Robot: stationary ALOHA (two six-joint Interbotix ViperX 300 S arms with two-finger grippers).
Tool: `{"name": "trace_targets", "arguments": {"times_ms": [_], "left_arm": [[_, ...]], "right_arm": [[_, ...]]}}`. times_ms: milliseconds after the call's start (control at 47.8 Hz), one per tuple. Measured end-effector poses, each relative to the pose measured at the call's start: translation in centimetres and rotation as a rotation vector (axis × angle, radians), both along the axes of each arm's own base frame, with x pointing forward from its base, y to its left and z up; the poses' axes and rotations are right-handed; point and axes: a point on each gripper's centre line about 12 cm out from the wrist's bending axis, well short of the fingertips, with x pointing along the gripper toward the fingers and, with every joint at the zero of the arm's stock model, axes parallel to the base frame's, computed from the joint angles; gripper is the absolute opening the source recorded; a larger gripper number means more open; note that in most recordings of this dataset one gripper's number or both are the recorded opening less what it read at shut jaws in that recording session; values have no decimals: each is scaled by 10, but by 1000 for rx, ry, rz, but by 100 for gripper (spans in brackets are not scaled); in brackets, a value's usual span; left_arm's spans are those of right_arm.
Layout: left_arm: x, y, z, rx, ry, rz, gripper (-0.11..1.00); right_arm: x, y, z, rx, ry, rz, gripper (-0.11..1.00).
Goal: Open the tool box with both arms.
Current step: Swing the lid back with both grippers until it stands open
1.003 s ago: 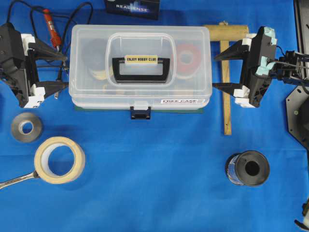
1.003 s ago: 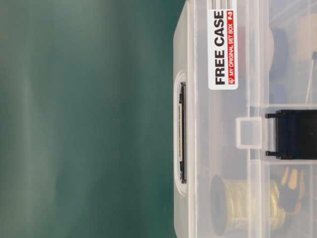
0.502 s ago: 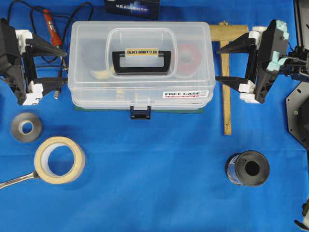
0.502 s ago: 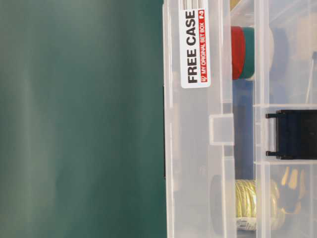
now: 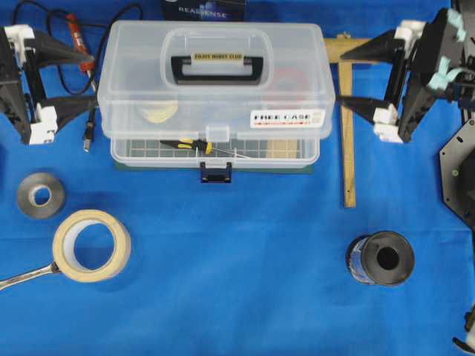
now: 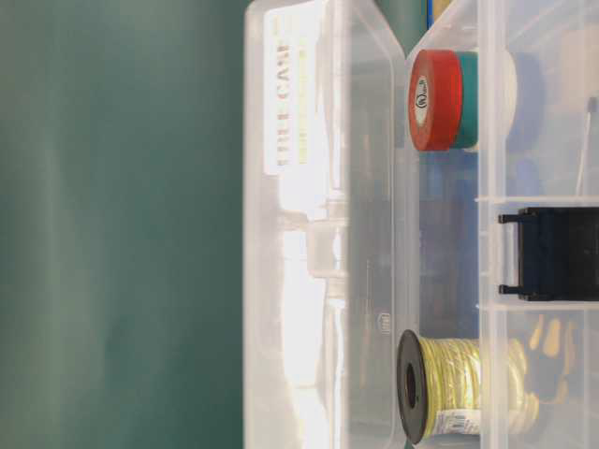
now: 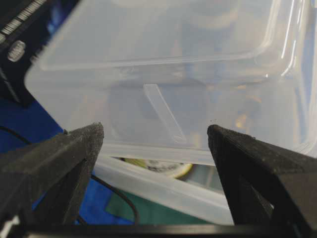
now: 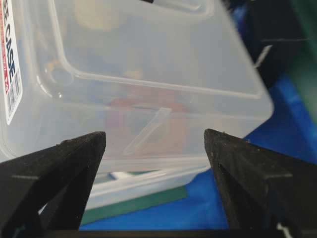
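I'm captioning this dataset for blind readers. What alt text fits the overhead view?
A clear plastic tool box sits on a blue cloth, its lid lifted and the lower tray showing. The open black left gripper and right gripper flank it, holding up the lid by its ends.

"FREE CASE" sticker [image 5: 286,118] on tool box [image 5: 215,89]; "REALSENSE" on dark box [image 5: 204,9].

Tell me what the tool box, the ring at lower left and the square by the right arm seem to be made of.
Tool box: clear glossy plastic, contents visible through it. Tape roll: cream paper, probably masking tape. Square: matte tan, likely wood.
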Motion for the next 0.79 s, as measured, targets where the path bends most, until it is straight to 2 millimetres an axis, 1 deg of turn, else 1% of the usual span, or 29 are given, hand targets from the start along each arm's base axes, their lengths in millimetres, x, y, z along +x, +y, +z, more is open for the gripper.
{"name": "trace_targets", "arguments": {"times_ms": [418,794], "left_arm": [[-5,28,17,42,-97,123,86],[-6,44,25,66,-140,184,86]], "right_arm": [[0,-24,17,-22,-57,-90,83],[0,-46,20,-24,-63,-167,83]]}}
